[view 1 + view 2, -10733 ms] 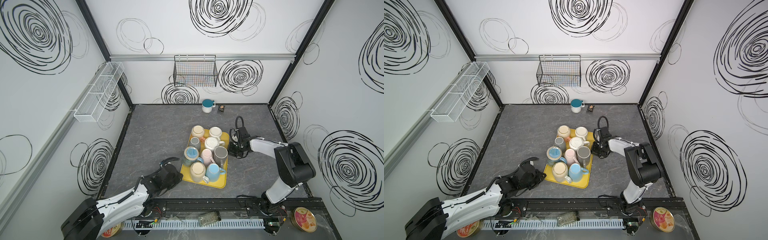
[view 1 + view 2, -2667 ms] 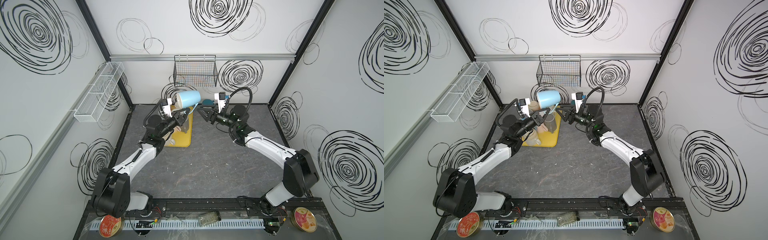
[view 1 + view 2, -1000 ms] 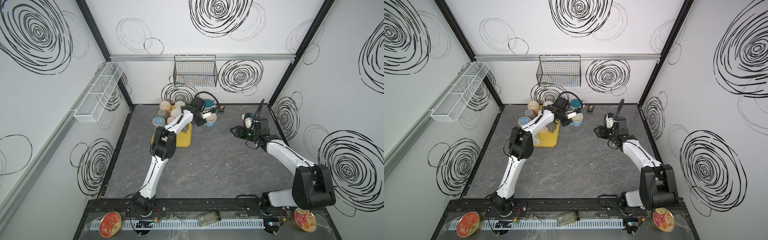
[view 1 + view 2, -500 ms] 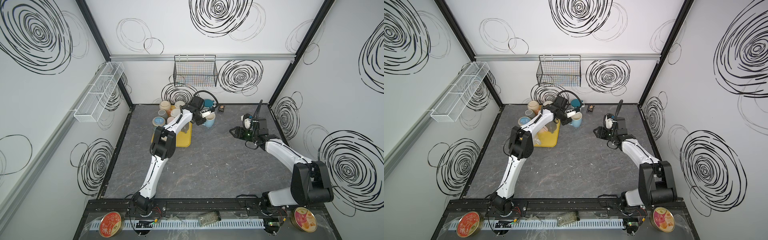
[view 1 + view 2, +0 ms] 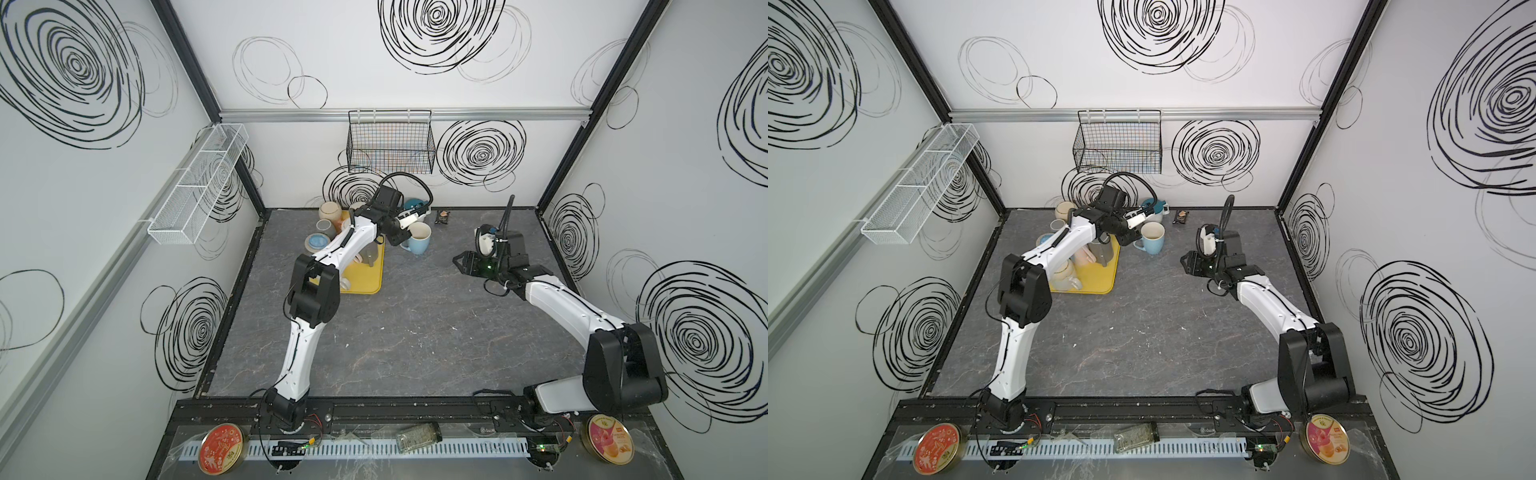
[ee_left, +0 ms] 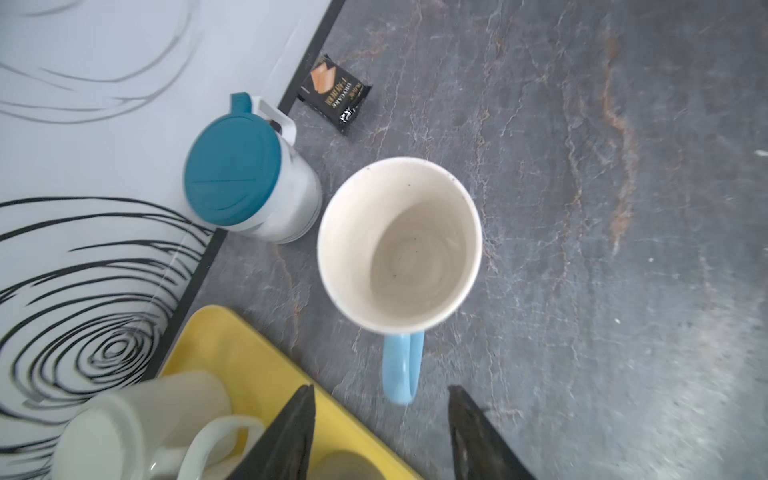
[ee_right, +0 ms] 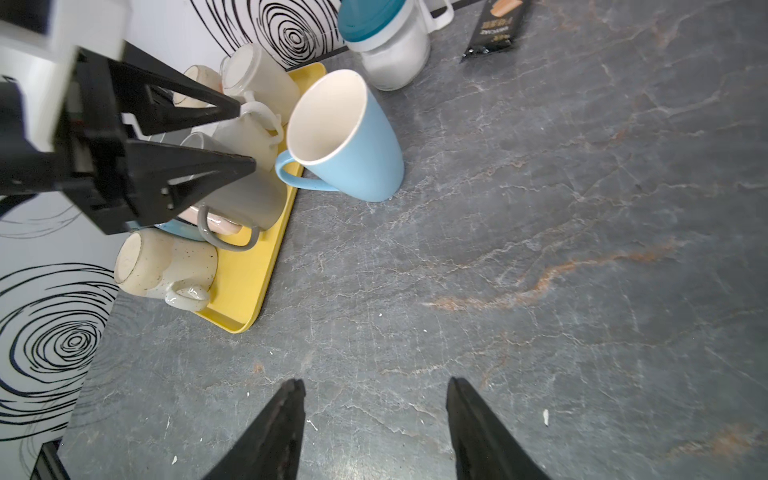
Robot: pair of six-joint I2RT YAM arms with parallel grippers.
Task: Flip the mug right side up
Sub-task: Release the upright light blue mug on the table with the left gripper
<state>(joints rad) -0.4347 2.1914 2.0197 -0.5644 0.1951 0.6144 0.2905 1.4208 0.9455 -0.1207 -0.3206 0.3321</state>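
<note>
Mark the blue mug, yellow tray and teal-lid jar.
blue mug (image 7: 374,149): right wrist view, outer wall.
yellow tray (image 7: 249,282): right wrist view, bare floor.
teal-lid jar (image 6: 232,170): left wrist view, lid centre.

In both top views the left arm (image 5: 340,247) hides much of the tray (image 5: 368,280) and some mugs (image 5: 331,211). In the left wrist view the edge cuts off the left tool (image 6: 381,387) and a blurred white mug (image 6: 137,415). In a top view the packet (image 5: 443,216) print is too small to read
</note>
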